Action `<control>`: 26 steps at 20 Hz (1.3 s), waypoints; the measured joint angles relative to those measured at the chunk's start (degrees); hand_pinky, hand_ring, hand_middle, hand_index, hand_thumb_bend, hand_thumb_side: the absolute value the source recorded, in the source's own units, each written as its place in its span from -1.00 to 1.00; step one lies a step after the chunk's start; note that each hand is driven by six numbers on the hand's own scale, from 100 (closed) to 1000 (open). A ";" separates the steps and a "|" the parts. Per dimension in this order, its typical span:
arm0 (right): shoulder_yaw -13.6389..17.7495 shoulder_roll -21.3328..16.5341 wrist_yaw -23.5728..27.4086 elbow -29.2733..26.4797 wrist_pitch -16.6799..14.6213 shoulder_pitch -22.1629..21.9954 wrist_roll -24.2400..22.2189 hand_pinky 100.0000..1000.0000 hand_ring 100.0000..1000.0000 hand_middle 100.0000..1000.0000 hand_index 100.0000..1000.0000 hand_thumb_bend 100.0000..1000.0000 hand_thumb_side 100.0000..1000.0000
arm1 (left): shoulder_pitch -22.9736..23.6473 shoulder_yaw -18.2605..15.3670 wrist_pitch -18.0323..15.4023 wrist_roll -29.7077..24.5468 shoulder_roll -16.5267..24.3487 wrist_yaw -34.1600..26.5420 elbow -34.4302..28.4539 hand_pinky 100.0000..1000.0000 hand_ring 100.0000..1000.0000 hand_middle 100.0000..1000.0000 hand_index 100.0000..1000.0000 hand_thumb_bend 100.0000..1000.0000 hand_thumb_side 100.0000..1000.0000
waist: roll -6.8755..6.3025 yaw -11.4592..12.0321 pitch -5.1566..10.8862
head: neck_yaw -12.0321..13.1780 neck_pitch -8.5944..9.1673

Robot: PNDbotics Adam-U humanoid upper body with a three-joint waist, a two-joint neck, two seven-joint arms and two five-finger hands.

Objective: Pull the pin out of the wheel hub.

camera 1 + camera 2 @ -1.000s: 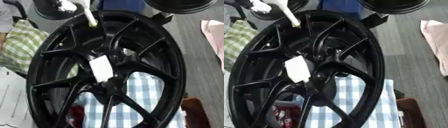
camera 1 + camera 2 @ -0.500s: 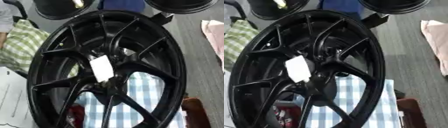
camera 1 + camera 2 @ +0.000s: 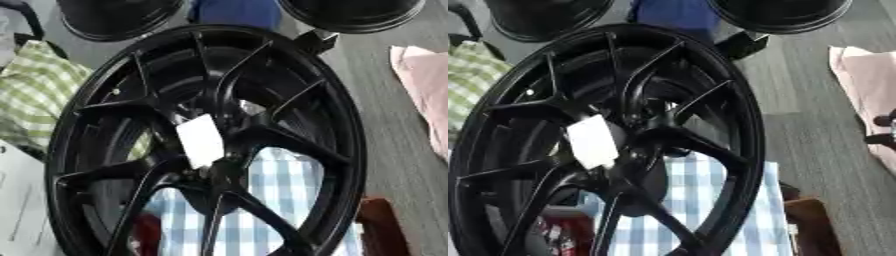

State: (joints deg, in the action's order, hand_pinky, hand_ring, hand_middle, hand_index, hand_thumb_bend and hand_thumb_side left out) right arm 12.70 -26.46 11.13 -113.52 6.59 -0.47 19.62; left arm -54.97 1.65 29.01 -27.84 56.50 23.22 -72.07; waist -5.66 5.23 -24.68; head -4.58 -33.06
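A large black multi-spoke wheel (image 3: 210, 145) stands tilted and fills most of both views. A white rectangular tag (image 3: 201, 140) lies on the spokes just above the hub (image 3: 214, 172). I can make out no pin on the hub or anywhere else. My left hand shows in neither view. Two small dark tips (image 3: 881, 130) poke in at the right edge of the right eye view, over the pink cloth; I cannot tell whether they belong to my right hand.
A blue-and-white checked cloth (image 3: 262, 210) shows through the lower spokes and a green checked cloth (image 3: 31, 95) lies at the left. Two more black rims (image 3: 118, 17) (image 3: 350, 12) sit at the back. A pink cloth (image 3: 424, 95) lies on the grey floor at the right.
A white thing with a pale yellow tip that hung over the wheel's upper left rim has moved up and out of view. The wheel has not moved.
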 measured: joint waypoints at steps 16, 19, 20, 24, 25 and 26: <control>-0.48 0.07 0.07 0.00 0.13 0.81 -0.43 0.56 0.05 0.29 0.12 -1.00 0.36 | 22.48 -4.64 -8.68 8.44 -7.19 -8.41 4.28 0.74 0.56 0.60 0.78 0.90 0.30 | 0.44 -2.40 0.00 | 1.63 0.49; -0.74 0.07 0.11 0.00 0.24 0.90 -0.71 0.56 0.05 0.29 0.12 -1.00 0.36 | 26.84 -6.00 -11.35 9.33 -7.24 -9.50 1.59 0.66 0.45 0.45 0.63 0.24 0.30 | 0.44 -2.87 0.00 | 2.10 0.48; -0.77 0.07 0.12 0.00 0.25 0.91 -0.77 0.56 0.05 0.29 0.12 -1.00 0.36 | 28.25 -6.83 -11.98 9.90 -7.29 -9.99 0.70 0.63 0.41 0.41 0.58 0.10 0.30 | 0.44 -2.98 0.00 | 2.23 0.46; -1.10 0.06 0.16 0.00 0.40 0.92 -1.04 0.56 0.05 0.29 0.12 -1.00 0.35 | 32.70 -11.63 -14.08 12.87 -8.79 -12.98 -4.11 0.56 0.19 0.18 0.38 -0.41 0.28 | 0.44 -3.37 0.00 | 2.80 0.35; -1.10 0.06 0.17 0.00 0.38 0.93 -1.10 0.56 0.05 0.29 0.12 -1.00 0.35 | 32.80 -13.01 -14.66 13.72 -9.38 -13.79 -5.50 0.56 0.16 0.16 0.36 -0.45 0.28 | 0.44 -3.37 0.00 | 2.95 0.32; -1.11 0.06 0.18 0.00 0.35 0.94 -1.14 0.56 0.05 0.29 0.12 -1.00 0.35 | 32.66 -14.44 -15.17 14.60 -10.11 -14.65 -6.90 0.56 0.14 0.14 0.34 -0.49 0.24 | 0.44 -3.37 0.00 | 3.05 0.18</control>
State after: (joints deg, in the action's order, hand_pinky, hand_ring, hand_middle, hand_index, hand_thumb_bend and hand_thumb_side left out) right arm 11.59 -26.40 11.31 -113.52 6.94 0.47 18.48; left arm -22.31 -12.79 13.84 -13.25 46.39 8.58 -78.96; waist -5.22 1.86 -24.68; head -1.52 -32.89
